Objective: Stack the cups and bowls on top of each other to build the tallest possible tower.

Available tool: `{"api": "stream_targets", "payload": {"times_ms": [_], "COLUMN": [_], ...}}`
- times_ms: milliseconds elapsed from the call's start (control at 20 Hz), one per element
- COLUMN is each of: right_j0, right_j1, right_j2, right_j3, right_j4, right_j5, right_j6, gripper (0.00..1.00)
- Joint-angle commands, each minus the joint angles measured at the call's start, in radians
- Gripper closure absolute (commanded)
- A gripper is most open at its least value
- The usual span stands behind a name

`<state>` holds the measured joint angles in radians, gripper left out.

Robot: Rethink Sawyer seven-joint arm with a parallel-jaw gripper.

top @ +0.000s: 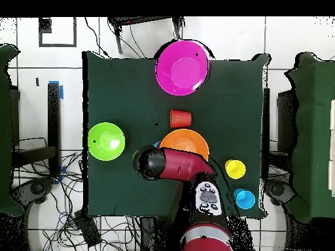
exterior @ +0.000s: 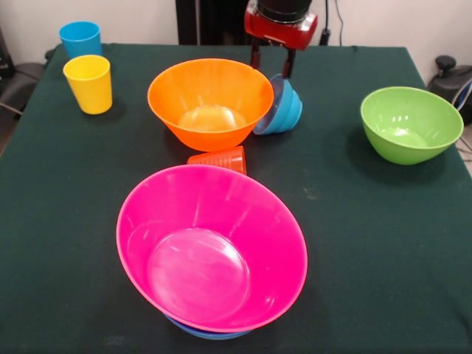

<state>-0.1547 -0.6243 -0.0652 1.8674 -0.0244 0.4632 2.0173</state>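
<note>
Two bowls at least make up the tower (exterior: 212, 254) at the worktop's (exterior: 369, 243) near edge, big pink bowl (exterior: 210, 247) tilted over a blue rim (exterior: 206, 332) peeking out below; it sits lopsided, so by my reckoning anything added risks sliding. Behind it, mid-worktop, the ribbed orange-red cup (exterior: 219, 158) lies on its side, just beside the yellow-orange bowl (exterior: 210, 103). Toward the far edge the tool (exterior: 271, 65) has its two fingers straddling the rim of a small blue bowl (exterior: 280, 107), which rests tipped on edge against the orange bowl; they are wide open, not clenched on that rim, so the bowl is not in hand. Next move, I judge: grip the rim, lift clear of the orange bowl, then carry forward to the tower over the fallen cup. Green bowl (exterior: 411, 122) sits alone by the right edge, well apart; yellow cup (exterior: 88, 82) and sky blue cup (exterior: 80, 38) stand upright at the far left corner, untouched.
</note>
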Motion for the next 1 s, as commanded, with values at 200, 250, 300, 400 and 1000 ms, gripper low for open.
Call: {"api": "stream_targets", "payload": {"times_ms": [200, 250, 300, 400, 1000], "right_j0": [-0.051, -0.059, -0.085, -0.110, -0.110], "right_j1": [0.056, 0.056, 0.055, 0.035, -0.073], "right_j2": [0.090, 0.096, 0.118, 0.130, 0.120], "right_j3": [-0.010, -0.008, -0.002, 0.001, 0.013], "right_j4": [-0.017, -0.017, -0.015, -0.023, -0.031], "right_j5": [-0.091, -0.088, -0.087, -0.054, 0.100], "right_j6": [0.061, 0.056, 0.037, 0.007, 0.002], "gripper": [0.00, 0.00, 0.00, 0.00, 0.00]}}
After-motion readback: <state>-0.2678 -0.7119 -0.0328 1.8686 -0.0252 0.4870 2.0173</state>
